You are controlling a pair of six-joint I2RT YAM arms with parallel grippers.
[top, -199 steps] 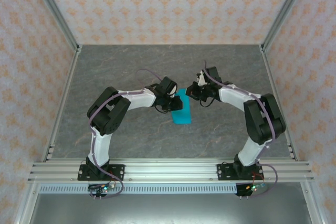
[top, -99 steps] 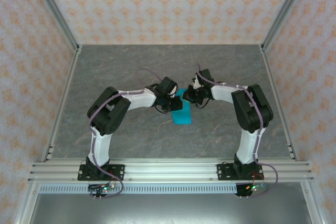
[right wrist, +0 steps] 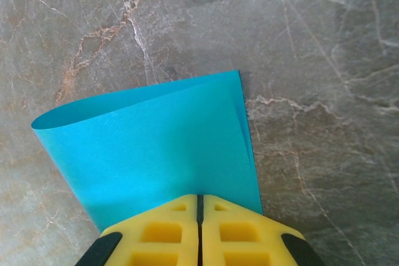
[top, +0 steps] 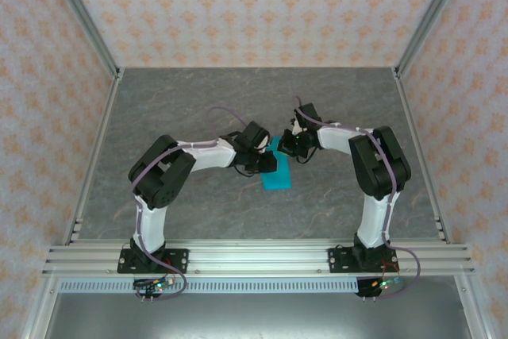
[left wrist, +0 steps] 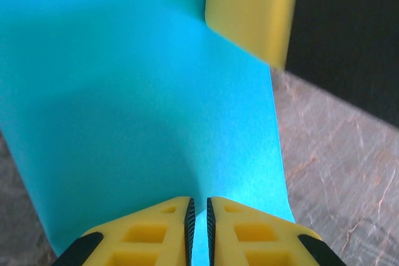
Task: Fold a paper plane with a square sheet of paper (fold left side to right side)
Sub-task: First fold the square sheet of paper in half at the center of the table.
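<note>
The square sheet of paper (top: 279,177) is bright cyan and lies doubled over at the table's middle, a narrow strip in the top view. In the right wrist view the paper (right wrist: 156,141) has two layers, joined at the left by a rounded bend. My left gripper (top: 267,163) is at its left edge. In the left wrist view that gripper (left wrist: 198,216) has its jaws almost together, and the paper (left wrist: 137,104) shows through the slit. My right gripper (top: 287,147) is shut (right wrist: 199,207), its tips resting on the sheet's far end. One of its yellow fingers (left wrist: 249,10) shows in the left wrist view.
The table (top: 190,109) is grey and marbled, with patterned walls on three sides. An aluminium rail (top: 254,258) along the near edge carries both arm bases. Both forearms reach inward and meet over the paper.
My right gripper has come down onto the paper's far end. My left gripper has shifted slightly right and toward the near edge, staying at the sheet.
</note>
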